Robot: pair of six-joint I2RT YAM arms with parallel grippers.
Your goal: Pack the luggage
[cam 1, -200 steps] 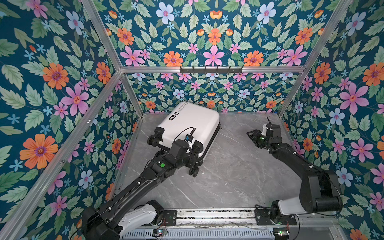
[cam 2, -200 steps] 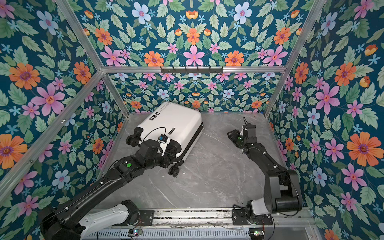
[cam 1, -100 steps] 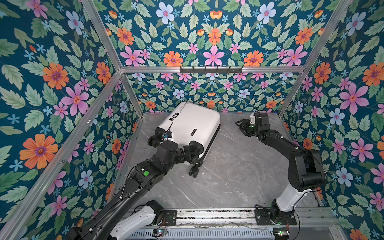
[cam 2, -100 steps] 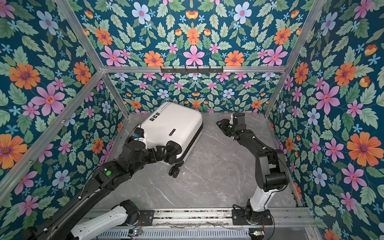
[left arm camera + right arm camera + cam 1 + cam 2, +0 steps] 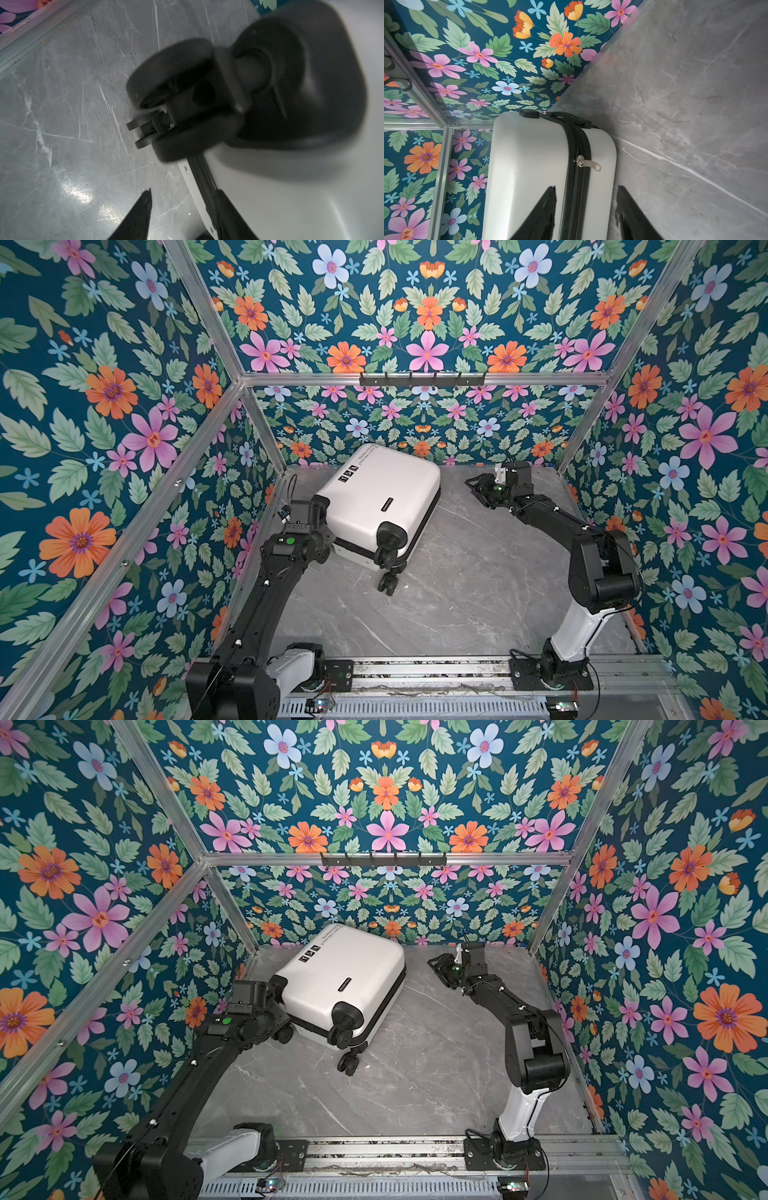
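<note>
The small white hard-shell suitcase [image 5: 380, 497] lies flat and closed at the back left of the grey marble tabletop [image 5: 478, 593], close to the floral back wall [image 5: 415, 423]. The left gripper [image 5: 185, 190] sits at its near-left corner by a black caster wheel [image 5: 176, 89], fingers apart around nothing. The right gripper [image 5: 586, 187], fingers likewise apart and empty, faces the zipper side from nearby without touching.

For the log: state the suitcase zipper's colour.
Black zipper, silver pull, clearest in the right wrist view.

left gripper [image 5: 185, 192] — jaws parted, arm stretched forward | right gripper [image 5: 586, 188] — jaws parted, elbow raised
</note>
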